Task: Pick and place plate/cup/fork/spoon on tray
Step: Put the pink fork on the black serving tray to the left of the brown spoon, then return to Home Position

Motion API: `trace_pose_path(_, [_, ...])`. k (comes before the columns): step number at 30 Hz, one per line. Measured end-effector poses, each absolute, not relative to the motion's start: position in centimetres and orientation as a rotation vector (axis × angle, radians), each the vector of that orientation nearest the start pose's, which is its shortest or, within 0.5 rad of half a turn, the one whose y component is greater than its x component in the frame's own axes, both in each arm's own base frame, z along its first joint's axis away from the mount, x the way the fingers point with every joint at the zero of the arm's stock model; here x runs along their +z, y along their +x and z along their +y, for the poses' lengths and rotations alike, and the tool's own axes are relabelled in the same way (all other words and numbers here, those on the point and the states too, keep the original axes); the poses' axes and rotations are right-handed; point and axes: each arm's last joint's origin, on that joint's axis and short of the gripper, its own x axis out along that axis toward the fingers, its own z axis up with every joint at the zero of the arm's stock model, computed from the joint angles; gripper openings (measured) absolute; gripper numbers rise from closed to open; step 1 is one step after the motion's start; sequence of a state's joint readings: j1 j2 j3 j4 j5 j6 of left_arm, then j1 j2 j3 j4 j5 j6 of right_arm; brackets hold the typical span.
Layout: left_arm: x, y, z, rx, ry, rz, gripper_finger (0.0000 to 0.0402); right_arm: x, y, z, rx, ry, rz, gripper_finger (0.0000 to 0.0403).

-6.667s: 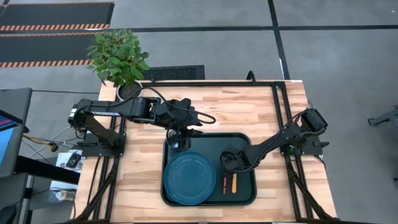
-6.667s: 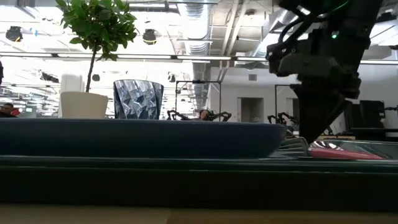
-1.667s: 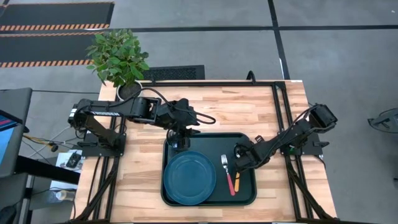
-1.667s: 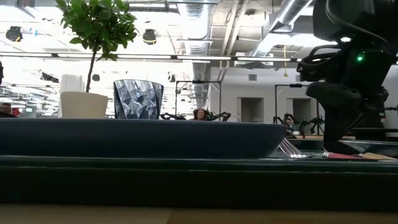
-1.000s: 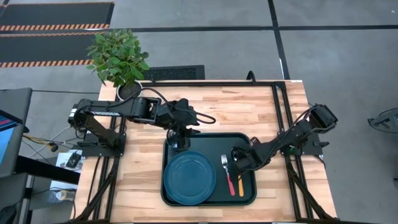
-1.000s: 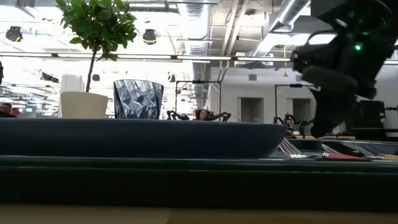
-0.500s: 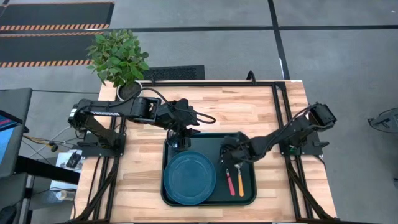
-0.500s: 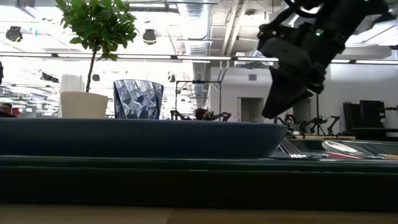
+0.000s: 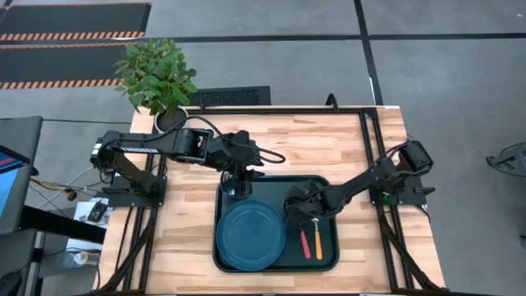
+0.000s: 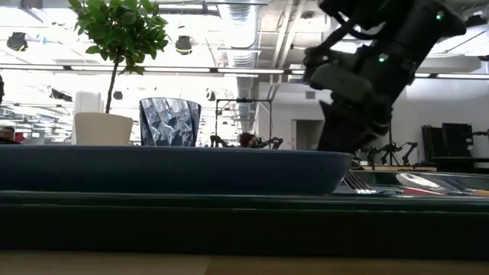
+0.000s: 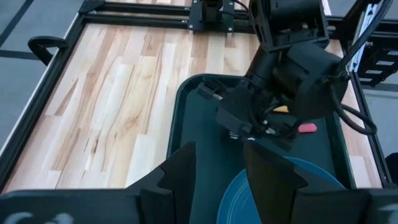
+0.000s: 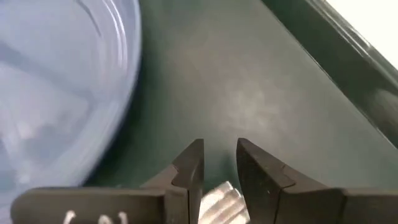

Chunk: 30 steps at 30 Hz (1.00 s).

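The dark green tray [image 9: 329, 185] holds the blue plate [image 9: 251, 234], the grey cup [image 9: 234, 191] at its far left corner, the red-handled fork [image 9: 302, 242] and the orange-handled spoon [image 9: 319, 245], which lie side by side right of the plate. My left gripper [image 9: 238, 177] hangs open above the cup. My right gripper [image 9: 294, 210] is low over the fork's head, narrowly open. The fork's tines [image 12: 219, 202] show between its fingertips [image 12: 189, 165]. In the low view the cup [image 10: 170, 121] stands upright behind the plate [image 10: 176, 169]. My right gripper points down over the fork's tines [image 12: 219, 202], which lie on the tray. Whether its fingers touch them, I cannot tell.
A white plant pot [image 9: 168, 117] with a leafy plant stands at the table's far left corner. Bare wood lies left, right and beyond the tray. The tray's raised rim [image 10: 229, 200] runs along its near side.
My right gripper has moved from beside the spoon toward the table's left edge, rising and then coming down over the fork's head. The spoon and fork lie still on the tray. My left arm has kept still.
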State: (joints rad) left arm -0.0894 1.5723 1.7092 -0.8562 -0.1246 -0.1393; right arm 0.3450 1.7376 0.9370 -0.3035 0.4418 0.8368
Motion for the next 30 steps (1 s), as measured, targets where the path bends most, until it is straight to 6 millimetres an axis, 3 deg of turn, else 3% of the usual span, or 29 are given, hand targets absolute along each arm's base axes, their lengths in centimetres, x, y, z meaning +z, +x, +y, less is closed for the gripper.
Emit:
trace_pose_path(27, [39.7,32.7,-2.6,0.083,-0.056,0.712,0.0122,14.1,29.8,9.4,-0.540,0.316,0.965,0.0118])
trace_pose_path(30, [39.7,32.7,-2.5,0.122,-0.044,0.702,0.0122,15.3,30.2,9.5,-0.519,0.329,0.932,0.0118])
